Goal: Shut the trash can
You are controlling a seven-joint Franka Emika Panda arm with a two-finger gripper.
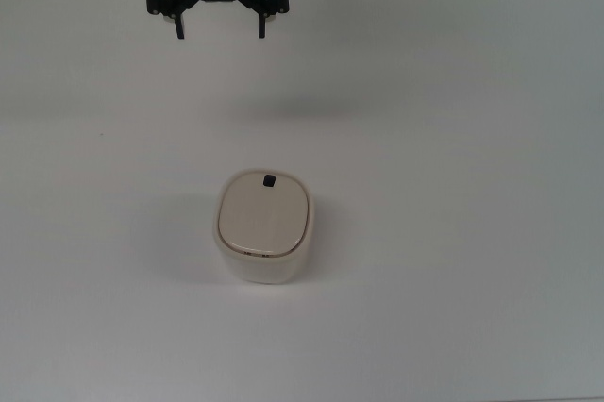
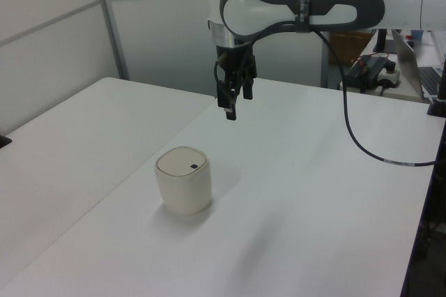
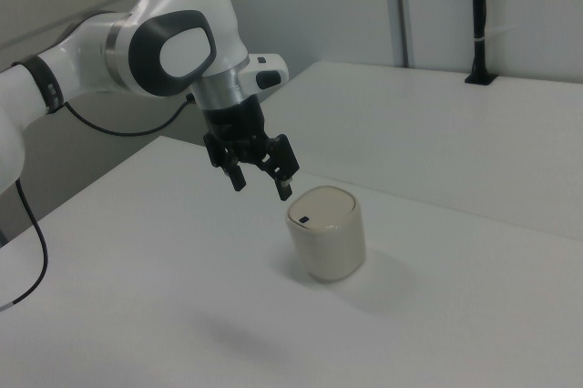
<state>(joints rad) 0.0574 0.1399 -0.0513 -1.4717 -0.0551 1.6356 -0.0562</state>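
The trash can (image 1: 264,226) is a small cream-beige bin standing upright on the white table (image 1: 453,138). Its flat lid lies down on the rim, with the black latch button (image 1: 269,180) at the edge nearest the arm. The bin also shows in the left view as trash can (image 2: 183,180) and in the right view as trash can (image 3: 326,233). My gripper (image 1: 220,32) hangs in the air well apart from the bin, toward the top view's top. It is open wide with nothing between its fingers. The same gripper (image 2: 235,102) hovers above and behind the bin, and gripper (image 3: 261,188) sits to the right view's left of it.
A black cable (image 2: 355,145) trails from the arm down to the table's far right edge in the left view. A laptop (image 2: 428,74) and a power strip (image 2: 373,70) sit behind the table. A black post (image 3: 475,15) stands at the back in the right view.
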